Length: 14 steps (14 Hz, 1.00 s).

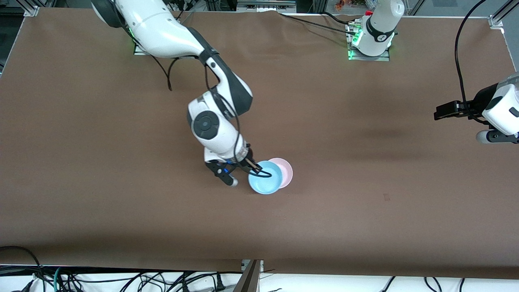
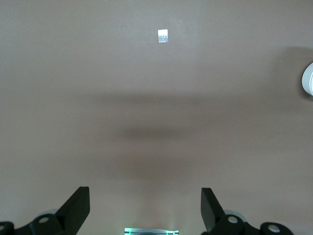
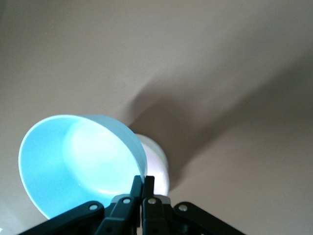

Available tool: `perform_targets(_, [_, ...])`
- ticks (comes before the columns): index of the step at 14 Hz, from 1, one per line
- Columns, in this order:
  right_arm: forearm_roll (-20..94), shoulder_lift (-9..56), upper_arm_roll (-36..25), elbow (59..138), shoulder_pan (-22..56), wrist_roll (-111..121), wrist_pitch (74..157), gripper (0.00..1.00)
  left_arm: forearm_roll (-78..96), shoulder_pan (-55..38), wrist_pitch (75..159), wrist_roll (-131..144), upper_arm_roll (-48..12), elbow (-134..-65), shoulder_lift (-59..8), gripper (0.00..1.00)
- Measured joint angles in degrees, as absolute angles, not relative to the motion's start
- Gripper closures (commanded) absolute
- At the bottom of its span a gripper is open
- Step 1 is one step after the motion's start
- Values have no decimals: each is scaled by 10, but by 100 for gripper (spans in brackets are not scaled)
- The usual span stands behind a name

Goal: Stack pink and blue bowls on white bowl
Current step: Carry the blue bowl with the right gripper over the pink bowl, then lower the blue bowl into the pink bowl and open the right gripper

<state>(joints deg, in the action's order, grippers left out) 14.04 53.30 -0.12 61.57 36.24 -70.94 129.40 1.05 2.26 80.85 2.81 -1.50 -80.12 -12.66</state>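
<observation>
The brown table (image 1: 121,211) is seen spanning the whole front view, with both arms' bases along its upper edge. The right arm is stretched out to the middle of the table, and its right hand (image 1: 254,169) is clamped shut on the rim of the blue bowl (image 1: 265,178), one finger inside the rim and one outside, as is confirmed in the right wrist view, where the fingertips (image 3: 142,188) are pressed together on the thin wall of the bowl (image 3: 78,161). The blue bowl is carried tilted, overlapping the pink bowl (image 1: 285,170), which lies slightly farther from the front camera and toward the left arm's end of the table. A white bowl is presumably nested under the pink one, but it cannot be made out in the front view; only a pale rounded shape (image 3: 156,166) is glimpsed under the blue bowl in the right wrist view. The left hand (image 2: 145,208) is held wide open and empty over bare table near the left arm's end, where that arm waits. The main risk is judged to be an off-centre release: because the blue bowl is pinched by one edge and tilted, it could be dropped onto the pink rim, slide off, or shift the stack sideways.
</observation>
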Motion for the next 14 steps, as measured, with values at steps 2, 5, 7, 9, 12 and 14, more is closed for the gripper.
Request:
perform_targets(2, [140,545,0,602,366,-725,1313,100,10,23,808,28,-15,-801,-127,0])
perform_targets(5, [141,546,2,600,369,-728,1316,100,10,23,809,28,-15,-797,-127,0])
perform_targets(7, [141,550,2,600,376,-728,1314,100,10,23,809,28,-15,-795,-127,0])
perform_targets(9, [140,556,2,600,384,-728,1305,100,10,23,809,28,-15,-795,-127,0])
perform_targets(12, [137,560,2,600,386,-725,1277,100,10,23,809,28,-15,-794,-128,0])
perform_targets(14, [137,560,1,600,383,-719,1272,100,10,23,809,28,-15,-792,-130,0])
